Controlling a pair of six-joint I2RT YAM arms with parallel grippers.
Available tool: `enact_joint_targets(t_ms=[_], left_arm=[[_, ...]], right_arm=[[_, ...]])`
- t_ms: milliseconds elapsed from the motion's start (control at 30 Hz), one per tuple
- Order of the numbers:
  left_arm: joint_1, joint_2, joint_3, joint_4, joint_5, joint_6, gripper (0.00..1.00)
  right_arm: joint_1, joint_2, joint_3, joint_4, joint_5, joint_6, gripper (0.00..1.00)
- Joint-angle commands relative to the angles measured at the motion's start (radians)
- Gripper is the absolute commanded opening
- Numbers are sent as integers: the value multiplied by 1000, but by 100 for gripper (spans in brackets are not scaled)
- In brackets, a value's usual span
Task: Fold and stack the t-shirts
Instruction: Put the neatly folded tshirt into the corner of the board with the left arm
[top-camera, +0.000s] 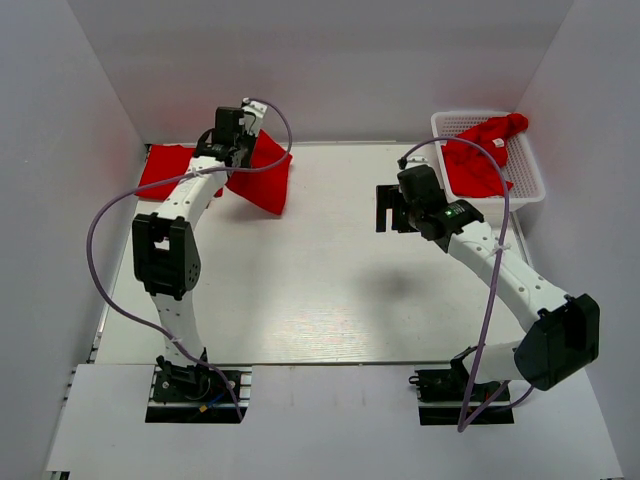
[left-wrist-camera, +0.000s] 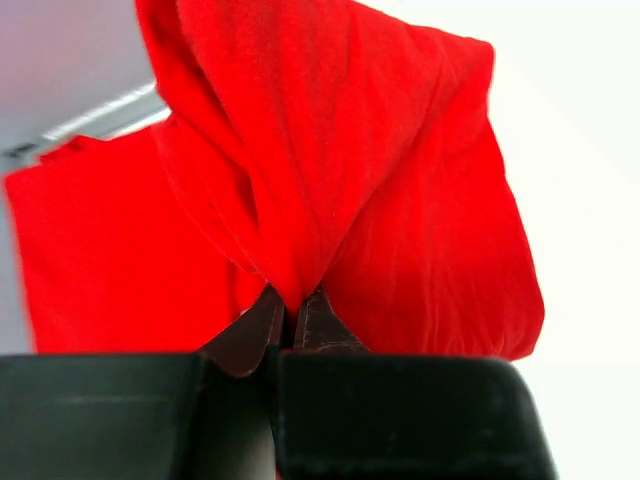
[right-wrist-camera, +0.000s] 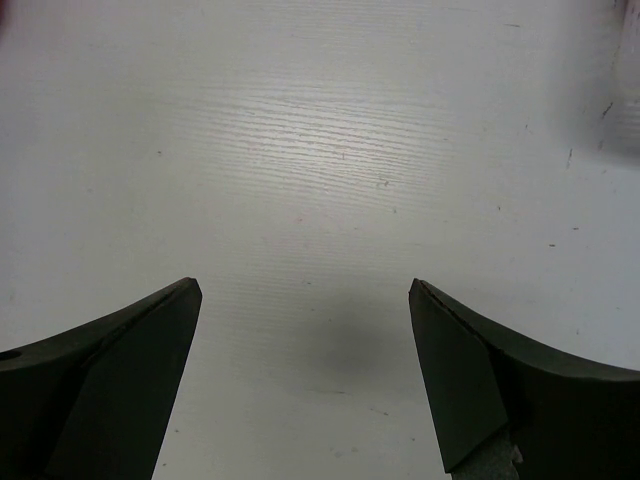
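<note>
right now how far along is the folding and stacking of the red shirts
Done: red fabric lies flat at the far-left corner, possibly one finished shirt; I can't tell its folds. In hand: the left end effector is shut on the held t-shirt, which hangs bunched. Left: the basket t-shirt sits crumpled in the basket; the right end effector is open and empty.

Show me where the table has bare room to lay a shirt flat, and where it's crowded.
Bare: the wide middle of the table, from its near edge up to the open right gripper. Crowded: the far-left corner, where the left gripper pinches a red shirt, and the far-right basket with a second shirt.
</note>
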Motion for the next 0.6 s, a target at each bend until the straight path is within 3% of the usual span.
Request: enact_joint_targets(t_ms=[0, 200, 567], left_arm=[[24, -55, 39, 35, 40, 131, 0], [59, -34, 119, -8, 68, 264, 0], [183, -14, 223, -70, 175, 324, 0]], right_arm=[[-4, 13, 5, 26, 36, -18, 90], [-2, 60, 31, 25, 13, -18, 90], [-2, 129, 97, 10, -18, -49, 90]])
